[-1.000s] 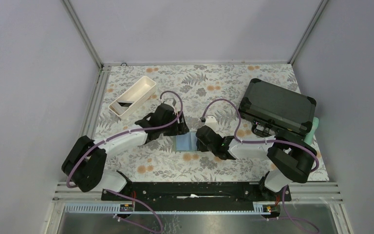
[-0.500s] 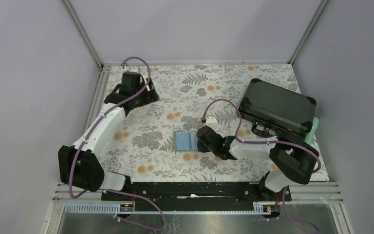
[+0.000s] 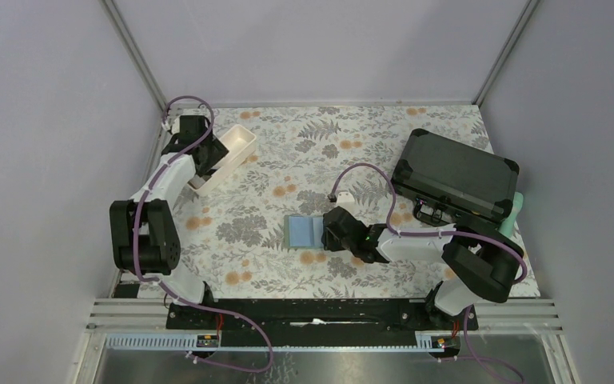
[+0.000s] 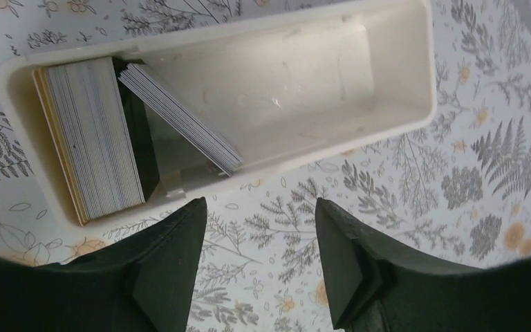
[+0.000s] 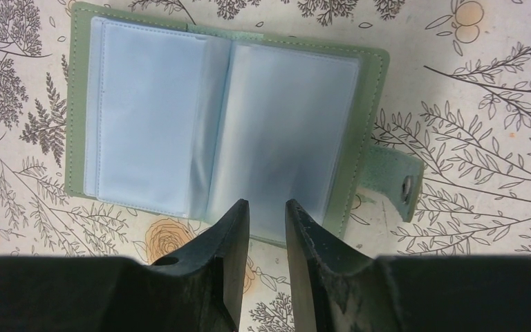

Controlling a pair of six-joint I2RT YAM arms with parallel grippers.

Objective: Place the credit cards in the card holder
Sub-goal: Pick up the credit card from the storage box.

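Credit cards are stacked on edge at one end of the white tray, with the left fingers spread wide above its rim. Well apart from the tray, the card holder is laid open on the bench. The right fingers are nearly together at its edge, and whether they grip it cannot be told.

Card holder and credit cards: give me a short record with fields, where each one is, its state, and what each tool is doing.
card holder: lies flat and open, pale blue pockets up, no card seen in them
credit cards: on edge at one end of the white tray, some leaning
left tool: open, empty, beside the tray's long wall
right tool: jaws nearly together at the holder's edge; grip unclear
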